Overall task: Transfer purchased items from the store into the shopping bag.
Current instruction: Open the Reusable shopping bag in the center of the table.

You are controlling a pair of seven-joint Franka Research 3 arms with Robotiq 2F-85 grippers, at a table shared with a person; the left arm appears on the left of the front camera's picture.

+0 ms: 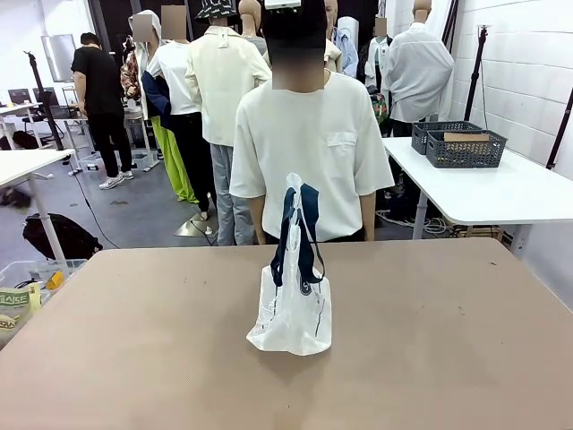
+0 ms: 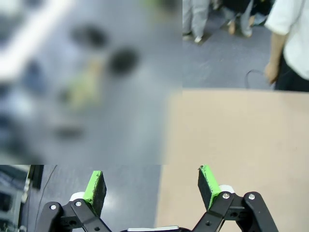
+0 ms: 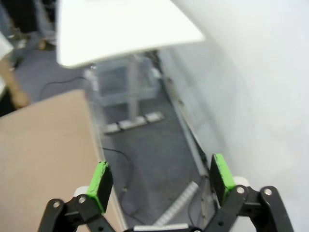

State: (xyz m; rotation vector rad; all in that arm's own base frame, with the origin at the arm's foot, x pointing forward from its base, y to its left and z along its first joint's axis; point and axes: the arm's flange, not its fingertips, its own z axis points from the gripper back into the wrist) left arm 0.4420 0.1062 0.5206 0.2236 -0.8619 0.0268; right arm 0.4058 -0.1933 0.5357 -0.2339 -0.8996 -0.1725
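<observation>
One bag (image 1: 291, 309) is stood on the table (image 1: 448, 340), person (image 1: 309, 152) at its twelve o'clock; left gripper (image 2: 150, 182) and right gripper (image 3: 161, 175) are held wide, empty.

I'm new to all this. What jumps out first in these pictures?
A white shopping bag with navy handles stands upright on the tan table, a person in white right behind it. The left end effector and right end effector gape open, green pads bright, at the table's edges.

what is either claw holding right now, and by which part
Nothing. The left claw and the right claw are both open with nothing between the pads. The shopping bag stands by itself on the table.
</observation>
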